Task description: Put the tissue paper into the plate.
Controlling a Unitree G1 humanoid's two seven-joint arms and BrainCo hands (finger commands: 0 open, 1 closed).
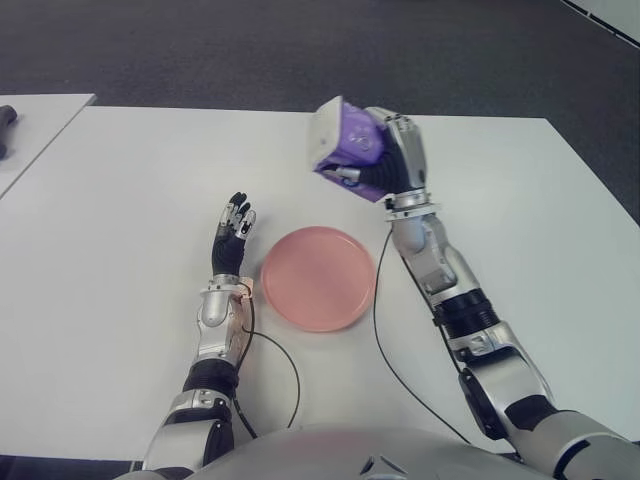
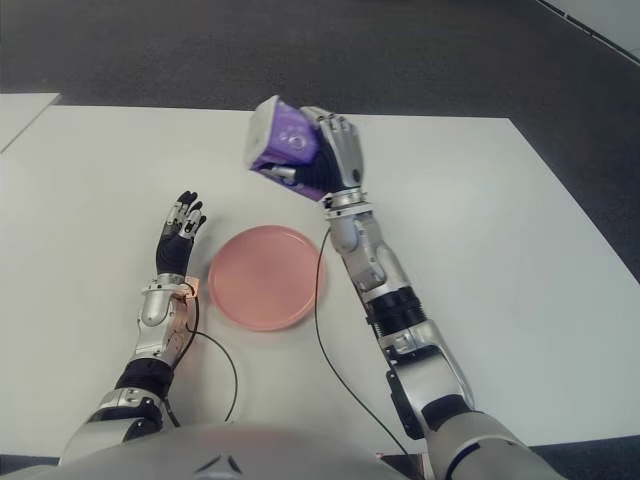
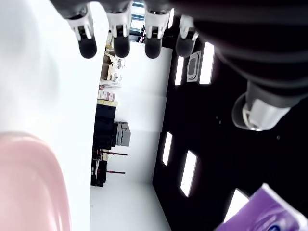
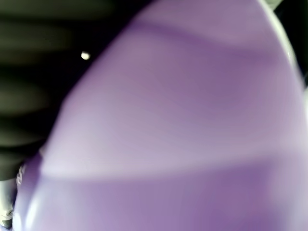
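Right wrist view is filled w/ purple wrapper of the tissue pack (image 4: 183,130), pressed right up against the cam, so the right hand (image 1: 385,160) has it clamped. Head cams confirm: fingers (image 1: 345,175) wrap round the purple-and-white pack, which is tilted, white end up and to robot's left, lifted off the table (image 1: 130,180). Pack shows beyond the far edge of the pink plate (image 1: 318,277), slightly to its right side; not touching plate. Right forearm runs from the hand back down along the plate's right side, w/ a thin black cable trailing beside it on the tabletop.

Left hand (image 1: 232,232) shows just left of the plate, near its far-left rim, fingers straight & loosely spread, holding nothing. Left wrist view agrees: four fingertips (image 3: 121,45) extended w/ nothing between them; pink plate edge at one corner, bit of the purple pack at another. Black cable loops on the table near the left forearm.

Plate has nothing in it. A second white table (image 1: 40,125) sits off to robot's far left, w/ a dark object (image 1: 6,125) at its edge; can't tell what it is. Dark floor beyond.
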